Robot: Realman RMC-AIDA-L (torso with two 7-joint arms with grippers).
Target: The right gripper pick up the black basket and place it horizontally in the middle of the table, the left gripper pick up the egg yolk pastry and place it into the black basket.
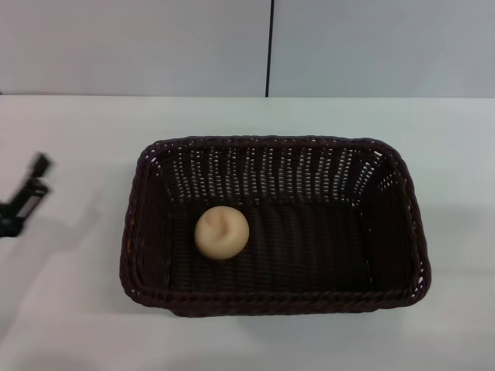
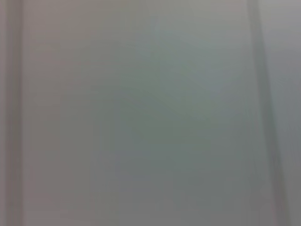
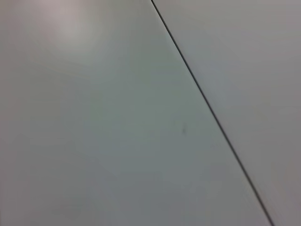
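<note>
Peeking in at the far left edge, my left gripper [image 1: 23,199] is mostly cut off; I cannot tell its finger state. My right gripper is out of sight. The egg yolk pastry [image 1: 221,232] lies inside the black basket [image 1: 402,185], left of its middle, on the table [image 1: 69,309].

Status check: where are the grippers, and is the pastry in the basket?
Left gripper at the table's left edge, clear of the work. Right gripper out of view. Egg yolk pastry lies inside the black basket, left of centre. Nothing in the way.
</note>
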